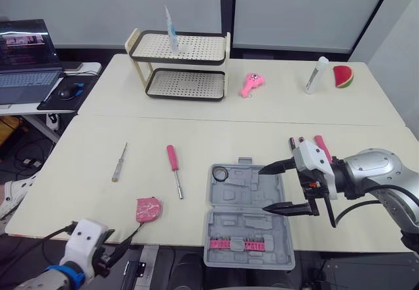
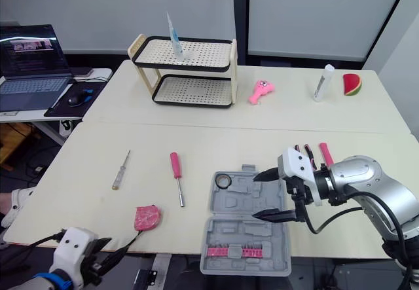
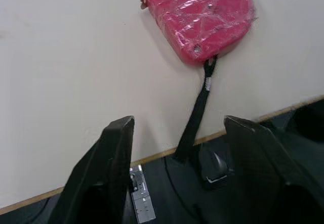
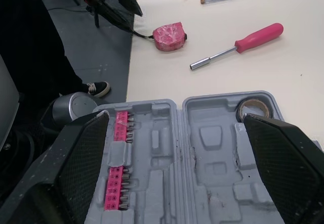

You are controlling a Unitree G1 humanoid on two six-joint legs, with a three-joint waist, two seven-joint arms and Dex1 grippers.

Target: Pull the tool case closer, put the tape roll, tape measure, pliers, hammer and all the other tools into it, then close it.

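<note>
Tool case (image 1: 243, 236): lay open and flat on the table (image 1: 196, 133) at its near edge, right of centre, with both grey moulded halves facing up. The near half held a strip of pink bits (image 1: 239, 243). The tape roll (image 1: 219, 173) sat in the far-left corner of the far half. The other moulded slots looked unfilled.

Right gripper (image 1: 262, 189): hovered over the right side of the case with its fingers spread wide and nothing between them. In the right wrist view both fingers framed the open case from above, clear of it.

Left gripper (image 3: 179, 123): sat low at the near-left edge of the table, fingers apart and holding nothing. The pink tape measure (image 1: 148, 209) lay on the table just ahead of it, near the edge. Its black strap (image 3: 200, 107) trailed over the edge between the two fingers; I could not tell whether it touched them.

Loose on the table, left of the case: a pink-handled screwdriver (image 1: 174, 169), then a thin clear-handled screwdriver (image 1: 119, 162) further left. The two were well apart.

A pink-handled tool (image 1: 321, 147) lay just behind the right gripper. Only the handles showed, so the type could not be told.

Far table: a two-tier rack (image 1: 183, 64), a pink toy (image 1: 251, 83), a white bottle (image 1: 316, 75) and a watermelon slice (image 1: 343, 76). A laptop (image 1: 26, 61) stood on the side desk to the left.
</note>
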